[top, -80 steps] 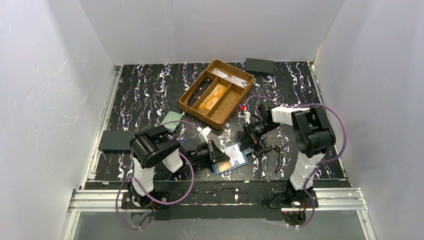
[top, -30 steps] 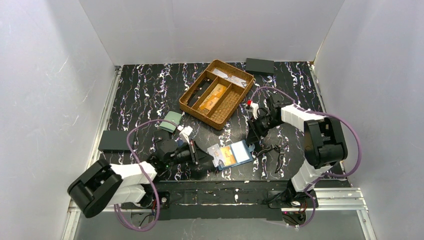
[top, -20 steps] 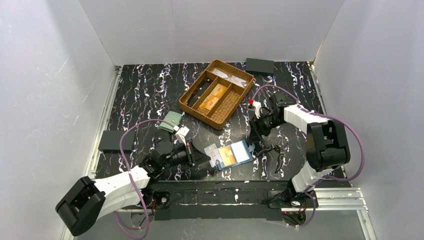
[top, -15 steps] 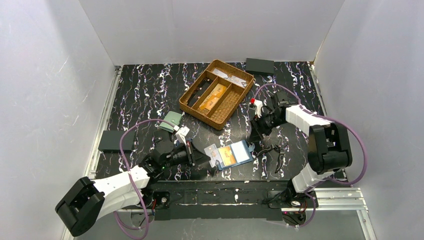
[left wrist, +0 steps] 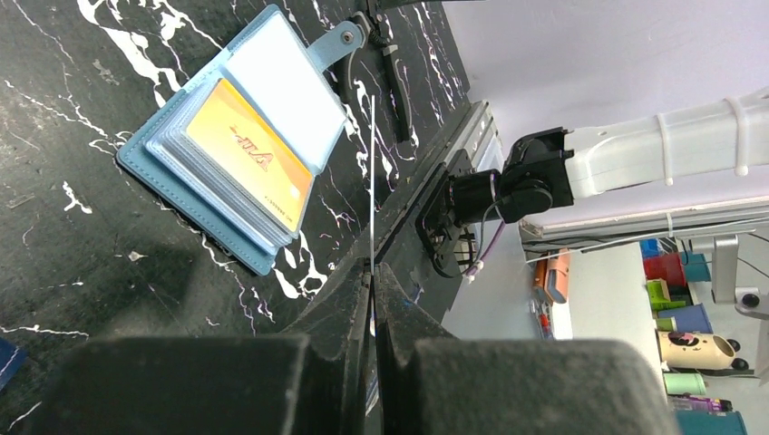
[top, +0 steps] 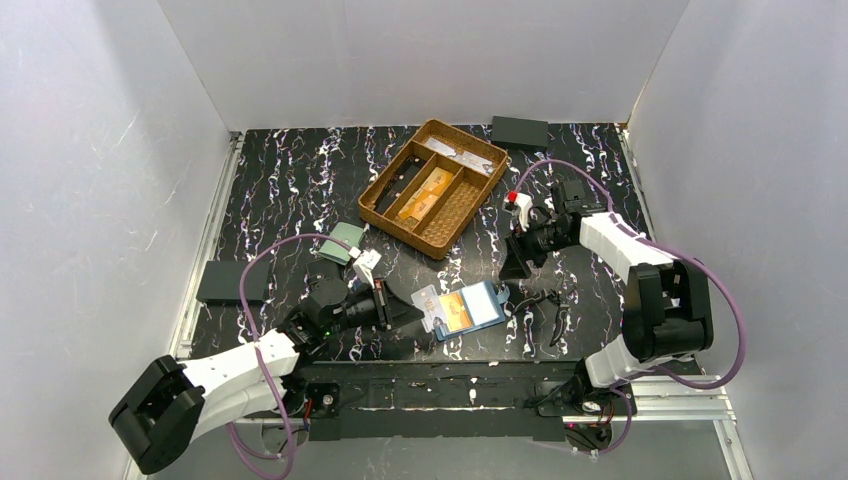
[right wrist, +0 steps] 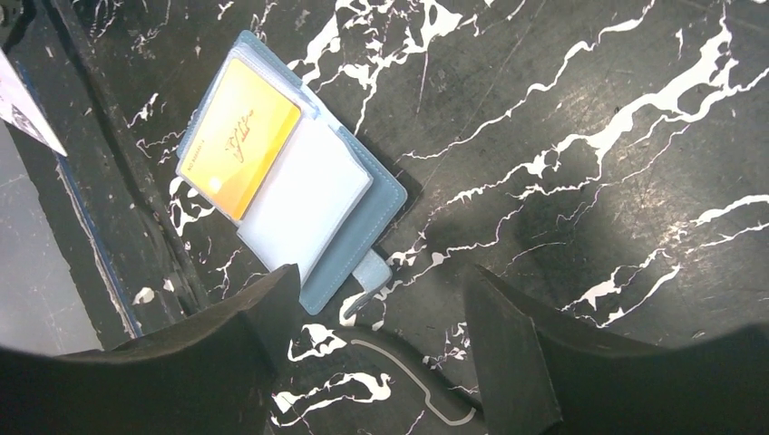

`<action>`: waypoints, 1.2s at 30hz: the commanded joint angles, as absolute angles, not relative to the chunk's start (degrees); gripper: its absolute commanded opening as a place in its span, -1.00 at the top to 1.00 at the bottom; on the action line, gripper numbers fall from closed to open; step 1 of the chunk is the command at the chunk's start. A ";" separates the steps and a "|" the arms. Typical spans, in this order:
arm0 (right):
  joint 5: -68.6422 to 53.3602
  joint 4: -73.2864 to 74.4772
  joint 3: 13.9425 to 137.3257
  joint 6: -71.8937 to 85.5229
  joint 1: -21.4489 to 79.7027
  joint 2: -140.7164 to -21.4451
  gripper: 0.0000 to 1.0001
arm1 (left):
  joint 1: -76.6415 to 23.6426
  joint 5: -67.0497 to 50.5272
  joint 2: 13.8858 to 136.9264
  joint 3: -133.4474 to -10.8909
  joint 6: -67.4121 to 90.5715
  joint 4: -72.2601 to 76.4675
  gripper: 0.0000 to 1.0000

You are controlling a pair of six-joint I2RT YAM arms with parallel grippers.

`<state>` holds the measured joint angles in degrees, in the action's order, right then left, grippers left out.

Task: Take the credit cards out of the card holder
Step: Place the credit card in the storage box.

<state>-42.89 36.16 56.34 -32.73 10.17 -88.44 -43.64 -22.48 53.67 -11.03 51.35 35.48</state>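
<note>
Your left gripper [left wrist: 372, 267] is clamped hard on a card [right wrist: 18, 101]. From its wrist camera you're looking at that card dead edge-on, a thin pale line rising from between the closed fingers, so its face can't be read from there. You've got it well above the black marbled table [top: 300, 190], just left of the card holder [top: 465, 311]; I can't tell whether the card's far edge touches the holder. The holder itself lies opened flat near the front edge of the table, between your two grippers. An orange-gold credit card [right wrist: 238, 136] sits face up in the sleeve on its left half, a pale sleeve covers the right half, and the snap tab [right wrist: 372, 272] pokes out on the side toward your right arm. Your right gripper [right wrist: 381, 362] has its jaws spread wide with nothing between them, hovering off the table beyond and to the right of the holder, clear of it. Behind, the wicker basket [top: 400, 236] holds more orange-gold cards [top: 425, 193] in its middle compartment, and a pale green wallet [top: 346, 240] lies just beside the basket's near-left corner.
</note>
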 commanded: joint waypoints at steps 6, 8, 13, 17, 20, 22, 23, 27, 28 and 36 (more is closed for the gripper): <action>-47.65 36.85 55.22 -35.19 9.49 -84.25 -0.52 | -45.85 -20.93 54.50 -14.08 48.62 35.60 1.00; -48.35 36.78 55.01 -35.41 9.43 -83.75 -0.52 | -46.03 -20.84 54.74 -14.15 48.52 35.68 1.00; -49.58 36.51 54.54 -35.55 9.32 -82.64 -0.55 | -46.09 -20.57 54.80 -14.06 48.31 35.82 1.00; -50.56 36.56 54.40 -35.98 9.15 -81.97 -0.55 | -46.40 -20.48 55.41 -14.22 48.38 36.08 1.00; -51.28 36.63 54.22 -36.44 9.06 -81.27 -0.56 | -46.68 -20.39 56.08 -14.45 48.42 36.34 1.00; -52.02 36.74 54.15 -36.74 9.01 -80.82 -0.56 | -46.91 -20.30 56.61 -14.74 48.30 36.47 1.00; -52.37 36.72 54.02 -36.93 8.97 -80.51 -0.57 | -47.01 -20.23 56.92 -14.88 48.19 36.55 1.00; -53.98 36.85 53.56 -37.72 8.96 -79.54 -0.59 | -47.43 -20.05 57.93 -15.40 47.92 36.72 1.00; -54.35 36.86 53.46 -37.95 8.96 -79.40 -0.60 | -47.56 -19.95 58.18 -15.61 47.86 36.74 1.00; -56.30 37.92 53.31 -39.58 8.96 -78.69 -0.61 | -48.25 -19.62 60.40 -16.60 47.55 37.22 1.00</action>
<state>-53.41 36.82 53.65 -37.67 9.32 -80.51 -47.83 -20.29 59.88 -14.55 48.88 36.01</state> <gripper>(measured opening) 0.804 0.009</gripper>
